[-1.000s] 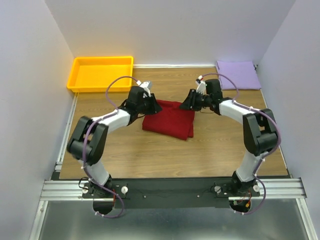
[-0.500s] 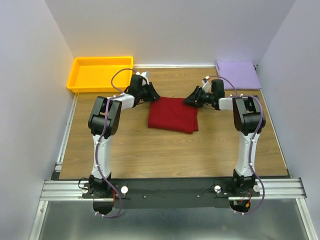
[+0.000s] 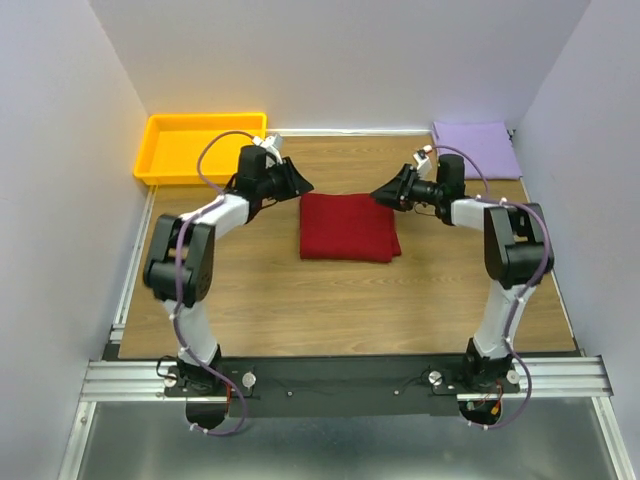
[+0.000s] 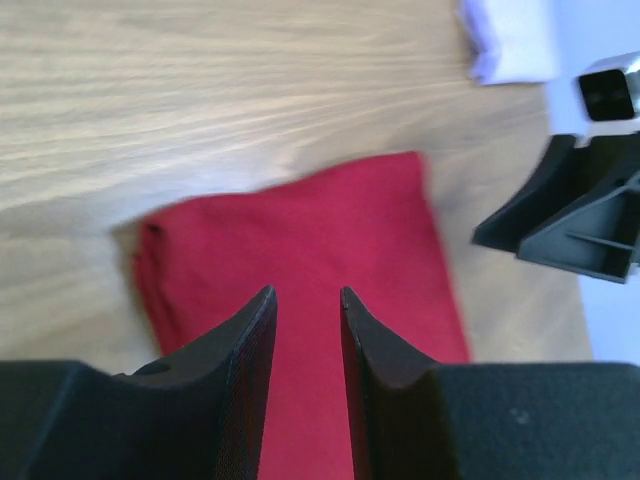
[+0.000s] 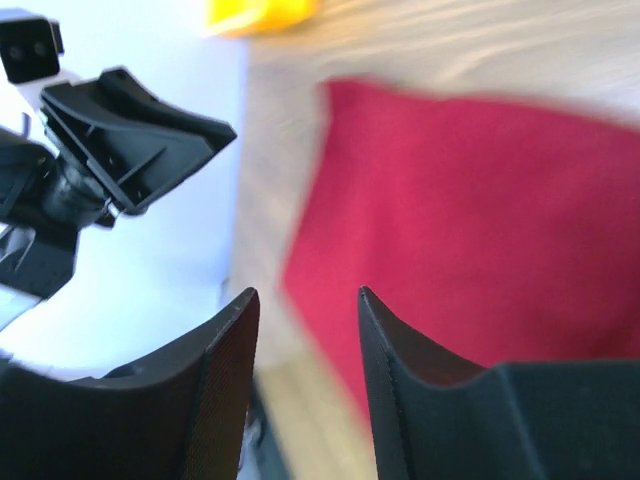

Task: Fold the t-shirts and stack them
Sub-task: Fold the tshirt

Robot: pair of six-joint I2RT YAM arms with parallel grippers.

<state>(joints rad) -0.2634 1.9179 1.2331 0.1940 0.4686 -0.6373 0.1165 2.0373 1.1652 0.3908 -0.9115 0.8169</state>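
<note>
Top external, my inventory. Wooden table [image 3: 260,300], pale walls around.
- Yellow tray [image 3: 160,170]: far left of the red shirt.
- Red shirt [image 3: 348,226]: folded flat, mid-table.
- Purple shirt [image 3: 477,150]: folded, far right of it; I judge it the stacking spot.
- Left gripper [image 3: 295,183], right gripper [image 3: 385,195]: flanking the red shirt's far corners, jaws apart, empty, drawing away after letting go of it.

The two black fingers [image 4: 245,365] stand a little apart, holding nothing. Just past their tips, the red shirt [image 4: 330,230] lies folded on the desk [image 4: 200,90]. The other arm's fingers [image 4: 570,225] are off to their right.
</note>
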